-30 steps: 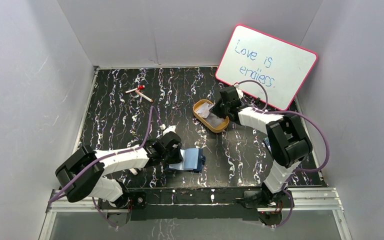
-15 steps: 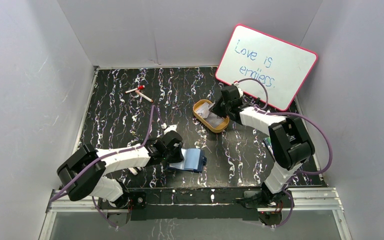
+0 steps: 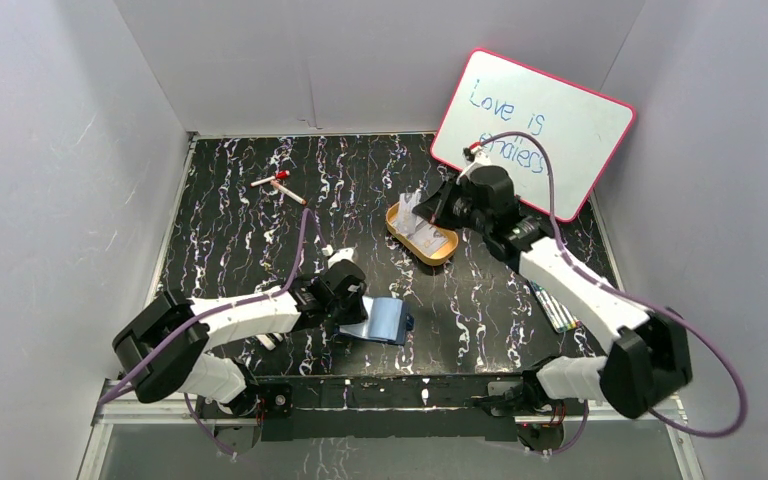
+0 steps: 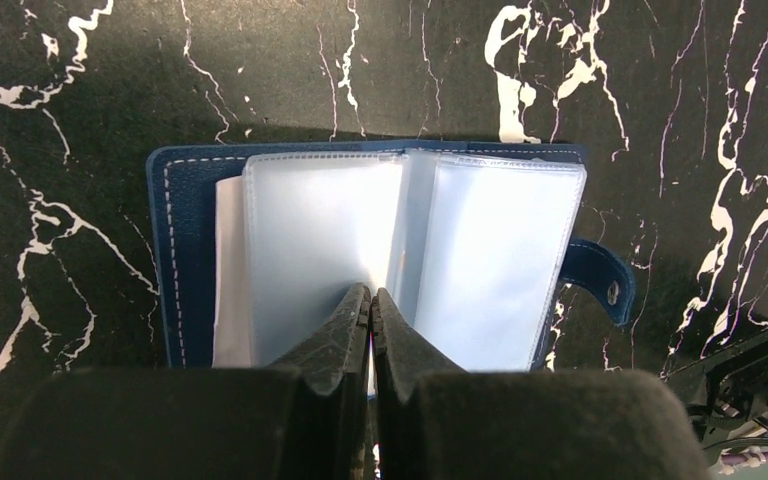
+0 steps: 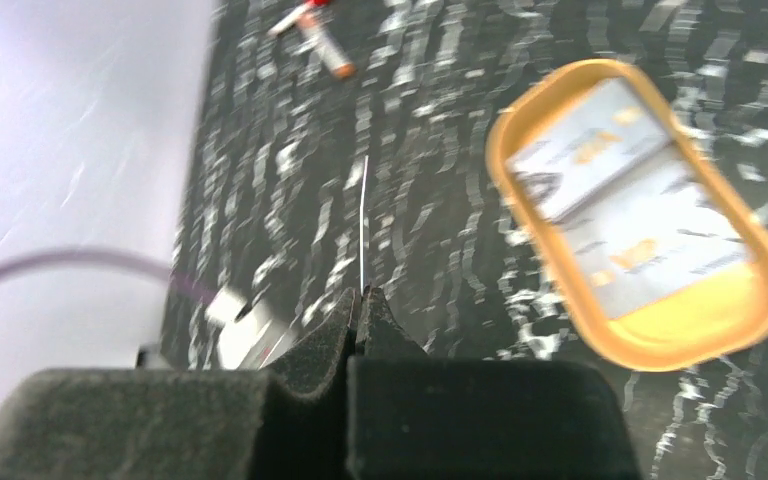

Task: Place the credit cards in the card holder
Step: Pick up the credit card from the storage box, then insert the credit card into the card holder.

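**Carry one card across to the held-open holder**

The right gripper (image 5: 363, 295) has its fingers closed flat on a thin pale plastic credit card (image 5: 364, 220). The card stands upright from the fingertips, above the black white-veined table (image 3: 240, 250) and just beside the oval golden-orange tin (image 5: 700, 350). More pale printed credit cards (image 5: 650, 240) lie overlapped inside the tin.

Near the front edge, the small navy-blue folding card holder (image 4: 490, 260) lies open with its clear sleeves fanned out. The left gripper (image 4: 371, 298) has its fingers pressed together, with the tips on the sleeves near the fold.

To do this step well, I judge that the right arm should bring the card low and level with a pocket mouth. It should lead with a short edge and slide the card in rather than drop it. The left arm should hold the sleeves down so the holder does not skid. The grip on the card is only a narrow pinch at one edge, so a fast swing could twist it.

Several things cannot be made out:
- The wrist view sees the card edge-on, so its face is hidden.
- That view is blurred, so the print on the cards in the tin cannot be read, nor their number counted.
- I cannot tell whether the left fingers nip a sleeve leaf or only press on it.
- I cannot tell which way the pocket mouths face.
- A white edge under the left-hand sleeve may be a card.
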`<action>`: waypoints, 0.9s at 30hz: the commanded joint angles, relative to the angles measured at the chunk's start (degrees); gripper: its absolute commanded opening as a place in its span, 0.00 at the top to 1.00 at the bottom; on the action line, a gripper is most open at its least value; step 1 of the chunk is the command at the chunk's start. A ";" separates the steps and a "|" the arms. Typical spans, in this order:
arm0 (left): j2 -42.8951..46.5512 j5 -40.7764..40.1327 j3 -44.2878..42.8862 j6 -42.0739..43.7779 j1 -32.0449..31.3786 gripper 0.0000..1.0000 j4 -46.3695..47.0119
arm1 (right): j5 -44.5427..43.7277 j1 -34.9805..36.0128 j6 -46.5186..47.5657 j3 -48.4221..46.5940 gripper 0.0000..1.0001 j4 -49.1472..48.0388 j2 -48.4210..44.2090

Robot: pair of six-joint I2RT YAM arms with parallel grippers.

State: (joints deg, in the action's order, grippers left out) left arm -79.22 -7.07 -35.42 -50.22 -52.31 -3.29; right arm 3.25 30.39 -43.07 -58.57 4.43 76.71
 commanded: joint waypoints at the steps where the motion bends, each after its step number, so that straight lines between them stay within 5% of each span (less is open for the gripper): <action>1: 3.41 -2.44 -0.39 -1.62 0.10 1.00 -1.39 | 15.10 3.07 6.78 6.37 1.00 -1.83 -8.54; 6: 5.83 -3.97 0.47 -3.57 0.08 1.00 -2.21 | 19.94 9.54 3.26 13.22 1.00 -1.97 -12.11; 15: 8.86 -5.67 2.52 -6.43 0.09 1.00 -3.29 | 14.61 13.82 -12.01 27.08 1.00 -14.79 -12.24; 27: 12.74 -8.77 1.29 -6.44 0.07 0.93 -8.86 | 10.89 18.21 -16.19 27.80 1.00 -20.32 -1.08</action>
State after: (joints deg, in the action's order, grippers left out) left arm -70.50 -11.90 -33.21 -56.64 -52.31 -8.16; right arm 16.80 48.21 -57.21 -30.44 -11.16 74.94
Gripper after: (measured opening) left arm 0.032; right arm 0.011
